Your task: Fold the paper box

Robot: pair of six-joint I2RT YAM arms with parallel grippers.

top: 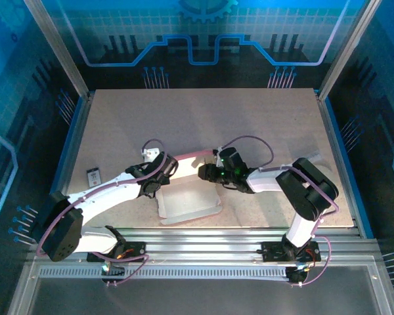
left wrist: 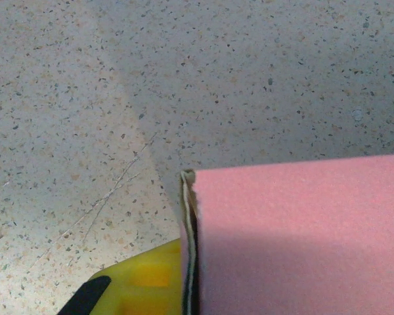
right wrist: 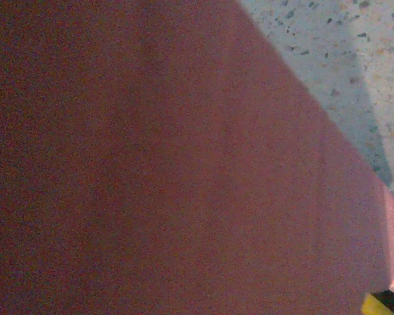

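Observation:
The paper box [top: 187, 205] lies at the table's near middle, its pale inner face up and a pink wall raised along its far side. My left gripper [top: 159, 178] is at that wall's left end. In the left wrist view the box's pink panel [left wrist: 295, 236] fills the lower right, and its doubled edge stands upright against my yellow finger [left wrist: 141, 285], pinched there. My right gripper [top: 207, 173] sits at the wall's right end. The right wrist view is mostly shadowed pink panel [right wrist: 151, 164], with a yellow fingertip [right wrist: 379, 306] in the bottom corner; its jaws are hidden.
A small dark card-like object [top: 94, 176] lies on the speckled table [top: 249, 125] to the left of the left arm. Aluminium rails [top: 203, 239] run along the near edge, and blue-framed walls enclose the sides and back.

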